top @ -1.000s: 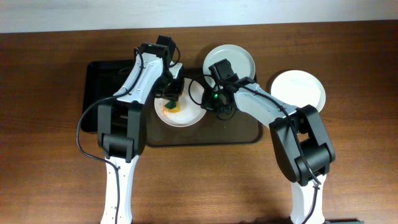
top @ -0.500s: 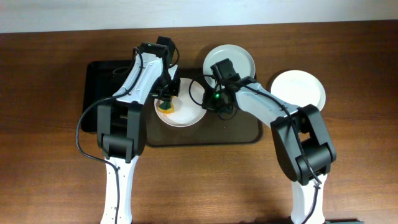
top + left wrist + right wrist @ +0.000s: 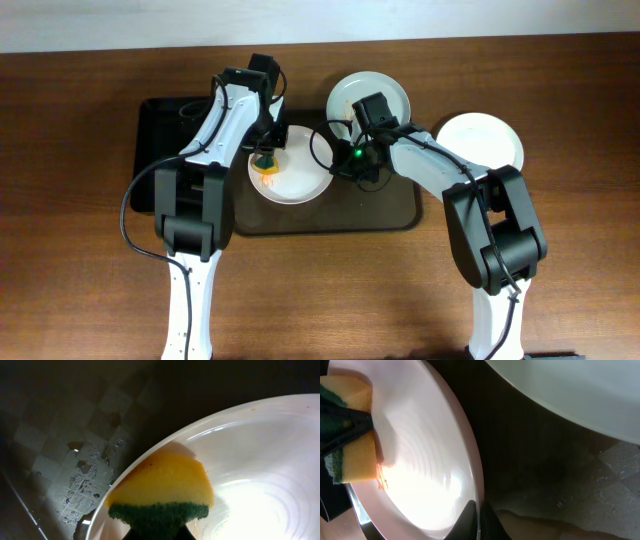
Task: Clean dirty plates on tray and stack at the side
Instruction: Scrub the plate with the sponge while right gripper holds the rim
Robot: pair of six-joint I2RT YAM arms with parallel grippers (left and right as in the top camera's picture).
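A white plate [image 3: 295, 178] with an orange smear lies on the dark brown tray [image 3: 380, 212]. My left gripper [image 3: 266, 160] is shut on a yellow and green sponge [image 3: 162, 490] and presses it on the plate's left part. My right gripper [image 3: 337, 162] is shut on the plate's right rim [image 3: 472, 480], one finger on each side. The sponge also shows in the right wrist view [image 3: 350, 440]. A second white plate [image 3: 368, 95] rests at the tray's far edge. A third white plate [image 3: 480, 142] lies on the table right of the tray.
A smaller black tray [image 3: 165, 150] lies left of the brown tray, partly under my left arm. The wooden table [image 3: 90, 290] spreads around. The brown tray's surface is wet beside the plate [image 3: 85, 470].
The sponge has slid a little on the plate's left part. My right gripper has kept its hold on the rim.
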